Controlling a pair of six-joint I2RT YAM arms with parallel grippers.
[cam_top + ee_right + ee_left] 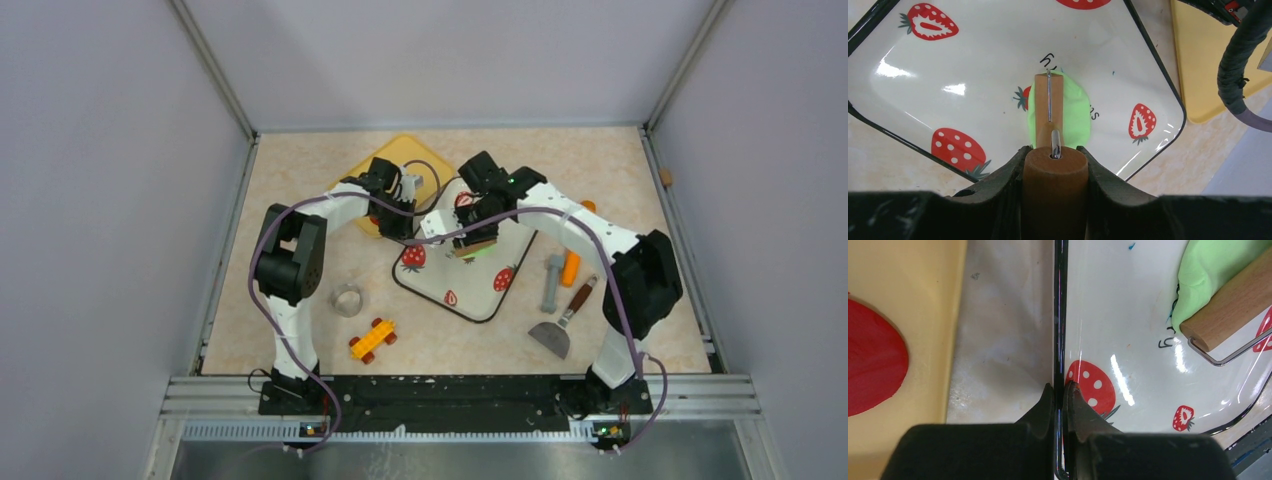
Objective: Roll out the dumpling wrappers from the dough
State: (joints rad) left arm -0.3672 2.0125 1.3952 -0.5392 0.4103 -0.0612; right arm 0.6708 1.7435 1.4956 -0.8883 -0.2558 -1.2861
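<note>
The bright green dough (1075, 115) lies in the middle of the white strawberry-print tray (973, 75). A small wooden roller (1042, 110) with a wire frame rests on top of it. My right gripper (1054, 150) is shut on the roller's wooden handle (1054, 185). My left gripper (1062, 387) is shut on the tray's black rim (1060, 315) at its left edge. From there the dough (1205, 270) and the roller (1233, 305) show at the upper right. In the top view the grippers are apart, the left at the tray's left rim and the right over its middle. A red dumpling wrapper is in view on the yellow plate.
A yellow plate (400, 150) with a red wrapper (873, 365) sits just left of the tray. A spatula (560, 325), a grey bolt toy (552, 282) and an orange piece (572, 265) lie right of the tray. A toy car (372, 340) and a small metal cup (347, 299) sit front left.
</note>
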